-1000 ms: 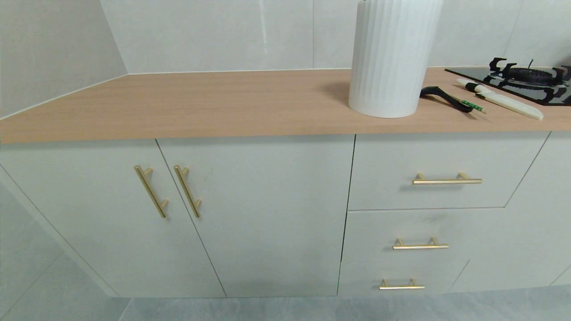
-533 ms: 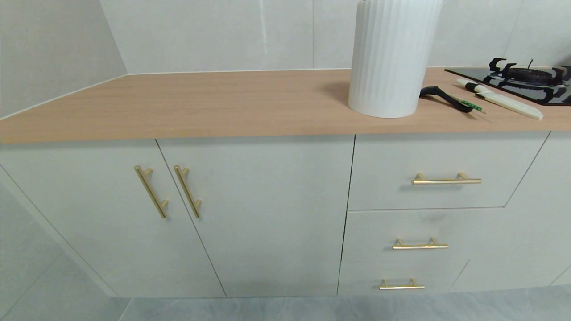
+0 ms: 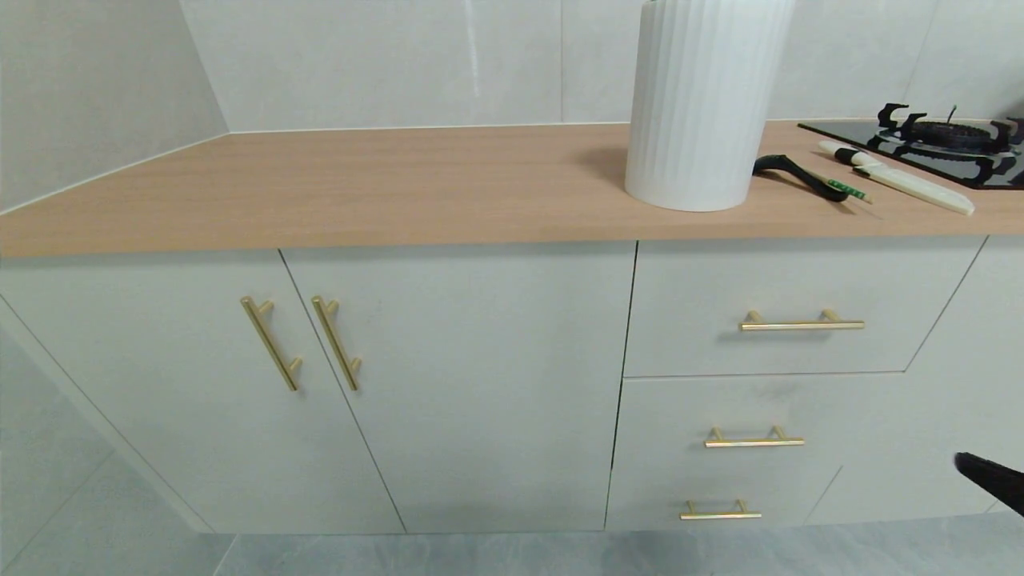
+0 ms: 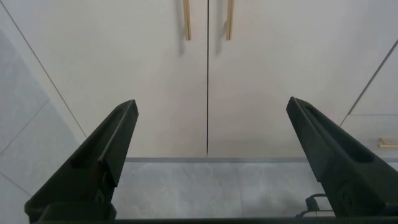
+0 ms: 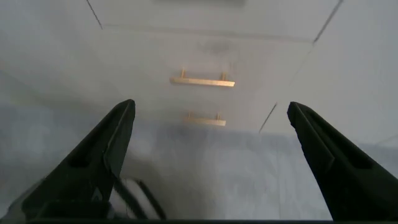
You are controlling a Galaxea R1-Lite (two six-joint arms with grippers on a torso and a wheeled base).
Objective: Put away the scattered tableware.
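On the wooden counter [image 3: 384,188] lie a black-handled utensil [image 3: 800,174], a thin green-striped stick [image 3: 848,190] and a cream knife [image 3: 900,178], all to the right of a tall white ribbed container [image 3: 704,104]. My left gripper [image 4: 210,104] is open and empty, low before the cabinet doors [image 4: 261,87]. My right gripper [image 5: 210,107] is also open and empty, facing the lower drawers [image 5: 205,62]. One of its black fingertips [image 3: 990,478] shows at the lower right of the head view.
A black stove [image 3: 944,144] sits at the counter's far right. Below are two doors with gold handles [image 3: 270,342] [image 3: 336,342] and three stacked drawers with gold handles [image 3: 802,323] [image 3: 754,440] [image 3: 720,512]. Grey tiled floor [image 3: 512,556] runs along the cabinet.
A black tip of my right gripper has come into the head view at the lower right edge. The things on the counter have not moved.
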